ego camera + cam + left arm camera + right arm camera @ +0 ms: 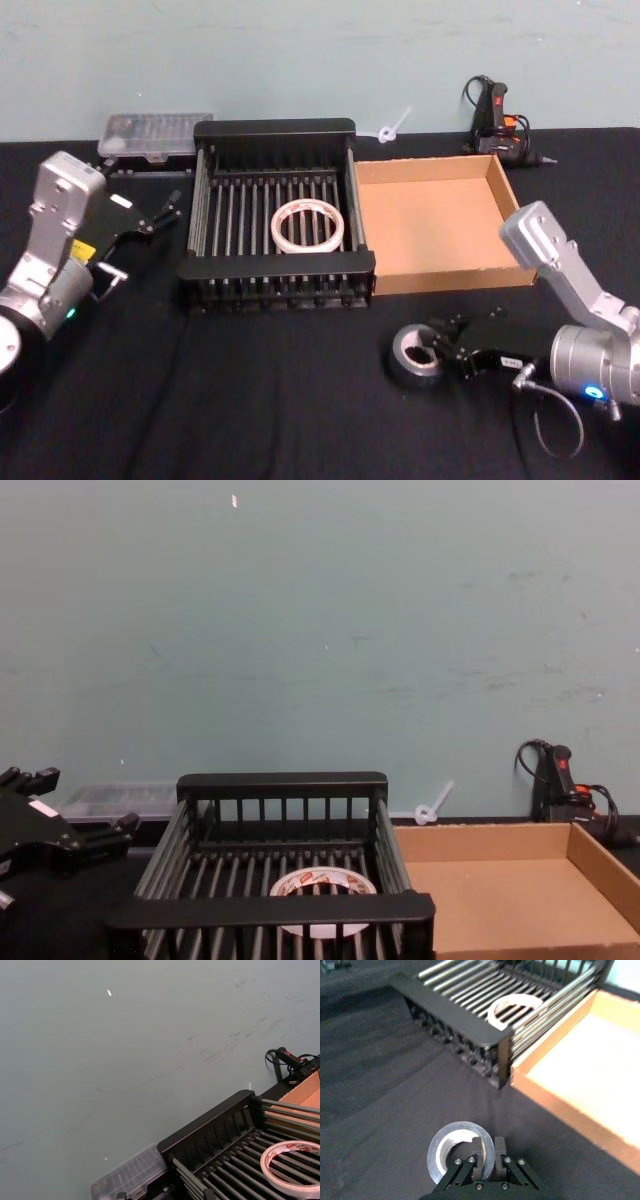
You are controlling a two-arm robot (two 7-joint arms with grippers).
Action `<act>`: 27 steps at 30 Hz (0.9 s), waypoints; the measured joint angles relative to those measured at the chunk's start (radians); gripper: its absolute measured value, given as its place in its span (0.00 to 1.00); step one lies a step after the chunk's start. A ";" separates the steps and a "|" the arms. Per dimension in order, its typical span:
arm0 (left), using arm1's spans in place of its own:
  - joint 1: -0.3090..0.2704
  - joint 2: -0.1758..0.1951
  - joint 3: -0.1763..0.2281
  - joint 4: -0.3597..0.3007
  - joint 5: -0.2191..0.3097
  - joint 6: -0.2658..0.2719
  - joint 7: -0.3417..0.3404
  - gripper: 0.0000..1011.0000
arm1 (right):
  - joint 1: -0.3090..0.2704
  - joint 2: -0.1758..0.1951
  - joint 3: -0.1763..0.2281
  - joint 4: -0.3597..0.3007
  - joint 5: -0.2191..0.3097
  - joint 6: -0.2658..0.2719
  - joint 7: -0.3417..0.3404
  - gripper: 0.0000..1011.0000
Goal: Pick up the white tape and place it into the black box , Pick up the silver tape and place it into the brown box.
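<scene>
The white tape (308, 224) lies flat on the barred floor of the black box (275, 132), and shows again as the white tape (295, 1167) and the white tape (323, 888). The silver tape (414, 356) is held just above the black cloth in front of the brown box (440, 280). My right gripper (447, 345) is low at the roll, and its fingers (483, 1152) stand close together on the near wall of the silver tape (451, 1155). To the left of the black box, my left gripper (166, 213) hangs open and holds nothing.
A clear plastic case (155, 135) sits behind the crate's left corner. A black glue gun (495, 120) with its cable lies at the back right, and a small white part (393, 127) is by the wall. Bare cloth spreads across the front of the table.
</scene>
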 joint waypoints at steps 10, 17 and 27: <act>0.000 0.000 0.000 0.000 0.000 0.000 0.000 0.99 | 0.021 -0.013 0.046 -0.008 0.009 -0.032 -0.041 0.16; 0.000 0.000 0.000 0.000 0.000 0.000 0.000 0.99 | 0.060 -0.039 0.069 0.020 -0.011 -0.050 -0.076 0.16; 0.000 0.000 0.000 0.000 0.000 0.000 0.000 0.99 | 0.153 -0.107 0.077 0.141 -0.063 -0.052 -0.105 0.16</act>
